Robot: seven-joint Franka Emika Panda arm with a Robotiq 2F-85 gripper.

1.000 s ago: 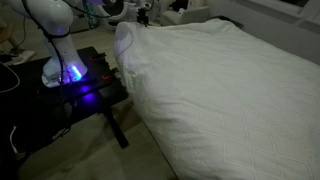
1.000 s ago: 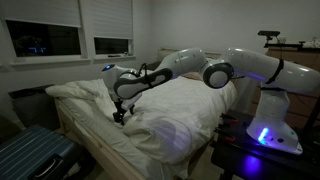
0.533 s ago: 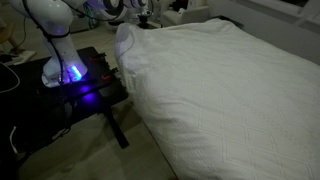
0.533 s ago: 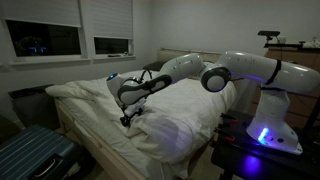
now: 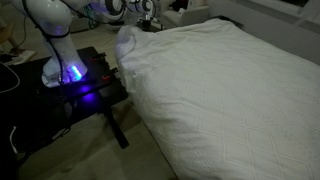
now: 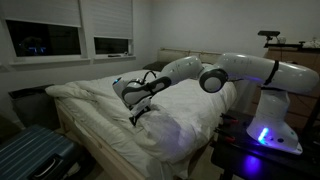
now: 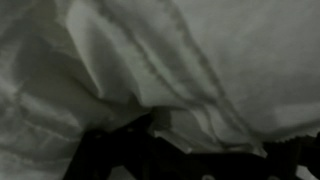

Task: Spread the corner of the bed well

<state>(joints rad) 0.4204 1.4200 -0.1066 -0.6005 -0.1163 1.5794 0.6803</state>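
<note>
Right beside the wide-open, empty gripper (image 6: 136, 117), the puffy corner (image 5: 127, 45) of the bed (image 5: 230, 95).

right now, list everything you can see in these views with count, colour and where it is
bed: one, white, filling the middle of the room
duvet corner: one, white, bunched up at the bed's edge by the table
windows: two, dark, white blinds, on the wall behind the bed
suitcase: one, blue, on the floor beside the bed
table: one, black, beside the bed, carrying the robot's base
robot arm: one, white, blue light at its base, reaching over the bed
gripper: one, dark, open, at a duvet fold
</note>
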